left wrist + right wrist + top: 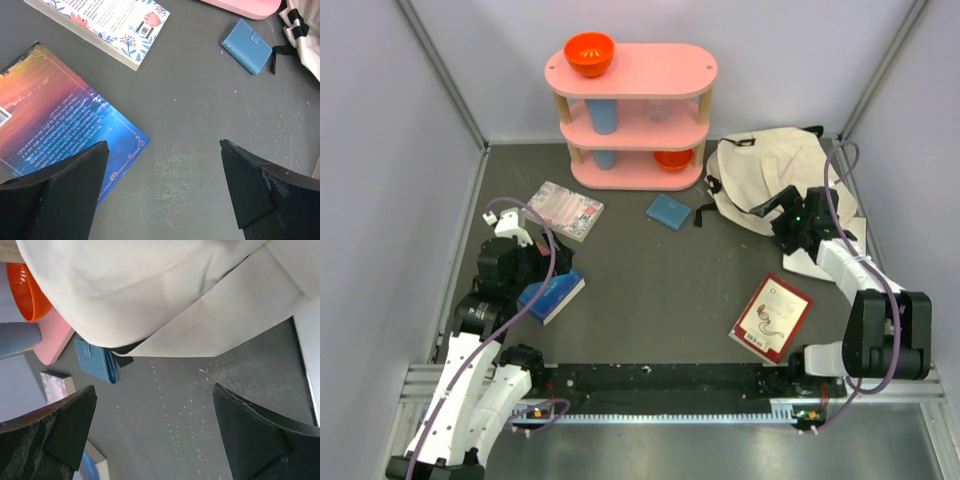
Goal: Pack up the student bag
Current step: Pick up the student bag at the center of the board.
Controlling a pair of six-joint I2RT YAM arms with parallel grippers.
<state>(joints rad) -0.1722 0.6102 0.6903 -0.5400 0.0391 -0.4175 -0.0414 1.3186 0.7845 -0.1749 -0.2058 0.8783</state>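
Student bag (pixel 768 178) is lying slumped directly ahead of the right gripper (pixel 154 390), its cream canvas filling the space just beyond the fingertips. No opening is showing, so nothing looks packed yet. The right gripper's jaws are standing wide apart and empty, hovering at the bag's near edge, probably to lift a flap or hold the mouth.

The left gripper (pixel 164 145) is likewise spread wide and carrying nothing. It is hanging over the corner of a sunset-cover book (pixel 55 130), likely lining up a first pick. A floral book (pixel 107 22) is lying ahead of it to the left, a blue wallet (pixel 247 46) ahead to the right, toward the bag.
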